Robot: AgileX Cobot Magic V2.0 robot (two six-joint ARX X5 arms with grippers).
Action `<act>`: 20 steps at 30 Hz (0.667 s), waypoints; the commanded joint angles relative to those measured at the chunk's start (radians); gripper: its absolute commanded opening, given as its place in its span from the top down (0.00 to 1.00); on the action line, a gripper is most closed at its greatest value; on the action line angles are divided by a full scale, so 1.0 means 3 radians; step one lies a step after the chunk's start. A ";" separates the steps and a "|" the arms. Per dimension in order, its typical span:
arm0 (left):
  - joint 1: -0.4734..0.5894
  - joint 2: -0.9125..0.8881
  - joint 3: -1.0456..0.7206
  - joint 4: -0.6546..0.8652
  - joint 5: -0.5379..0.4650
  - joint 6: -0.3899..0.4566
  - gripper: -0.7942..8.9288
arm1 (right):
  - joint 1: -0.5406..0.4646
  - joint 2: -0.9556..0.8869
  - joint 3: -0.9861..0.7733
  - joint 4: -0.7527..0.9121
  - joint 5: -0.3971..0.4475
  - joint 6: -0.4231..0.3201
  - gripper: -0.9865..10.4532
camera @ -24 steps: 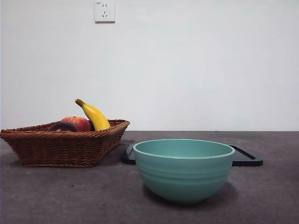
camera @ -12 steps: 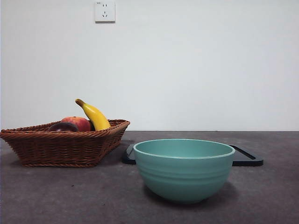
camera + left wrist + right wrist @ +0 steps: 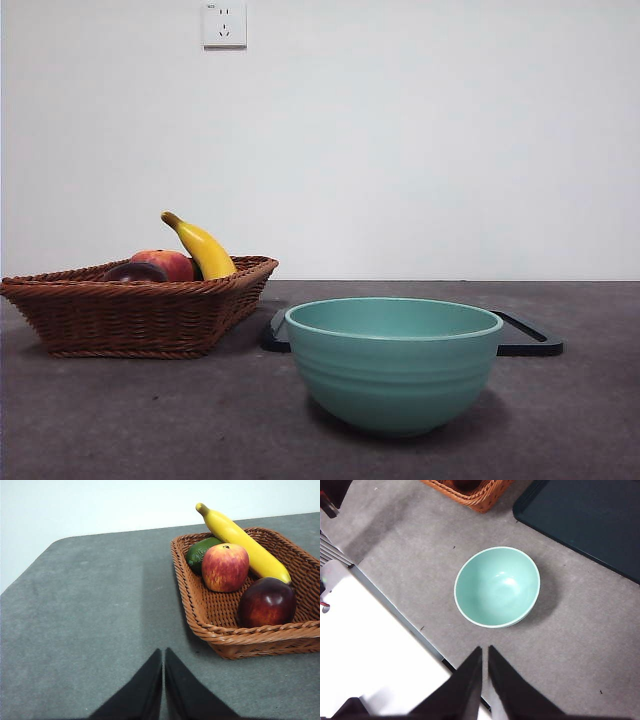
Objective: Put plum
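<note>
You're starting from scratch here: nothing is being gripped yet. The plum (image 3: 266, 602) is sitting in the basket (image 3: 220, 636), in the corner nearest the left gripper (image 3: 163, 680), touching the banana (image 3: 243, 539) and just beside the peach (image 3: 225, 567); a green fruit (image 3: 200, 551) is lying behind the peach.

The left gripper is hanging above bare table (image 3: 90, 610) beside the basket, jaws pressed together. The right gripper (image 3: 484, 675) is hovering high over the bowl (image 3: 497, 587) and the table edge, jaws also pressed together, with the dark tray (image 3: 590, 520) beyond the bowl.

In the front view the plum (image 3: 133, 272) is barely showing over the rim, and neither arm is showing.

My read on handling: the plum looks glossy and round, so probably slick and prone to rolling out of a pinch. You're likely wanting the jaws spread wide, coming from above, closing across its widest part. The basket wall and banana are crowding two sides, so pick the free axis. The bowl looks like the drop target, though the task isn't saying so.
</note>
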 commanded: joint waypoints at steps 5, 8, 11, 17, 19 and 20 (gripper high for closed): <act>0.0008 -0.0008 -0.0069 -0.0025 -0.0009 -0.0032 0.91 | 0.0018 0.0019 0.0064 0.0032 0.0003 -0.0038 0.90; 0.0008 -0.0009 -0.0069 -0.0025 -0.0009 -0.0032 0.91 | 0.0018 0.0019 0.0064 0.0031 0.0003 -0.0038 0.90; 0.0008 -0.0008 -0.0069 -0.0024 -0.0009 -0.0032 0.91 | 0.0004 0.0011 0.0064 0.0048 0.0025 -0.0093 0.90; 0.0008 -0.0009 -0.0069 -0.0024 -0.0009 -0.0032 0.91 | -0.0411 -0.0136 -0.0079 0.0605 0.0051 -0.0678 0.90; 0.0008 -0.0009 -0.0069 -0.0025 -0.0009 -0.0032 0.91 | -0.0668 -0.0244 -0.0233 0.0961 0.0051 -0.0750 0.90; 0.0008 -0.0009 -0.0069 -0.0024 -0.0009 -0.0032 0.91 | -0.0816 -0.0314 -0.0336 0.1155 0.0052 -0.0749 0.90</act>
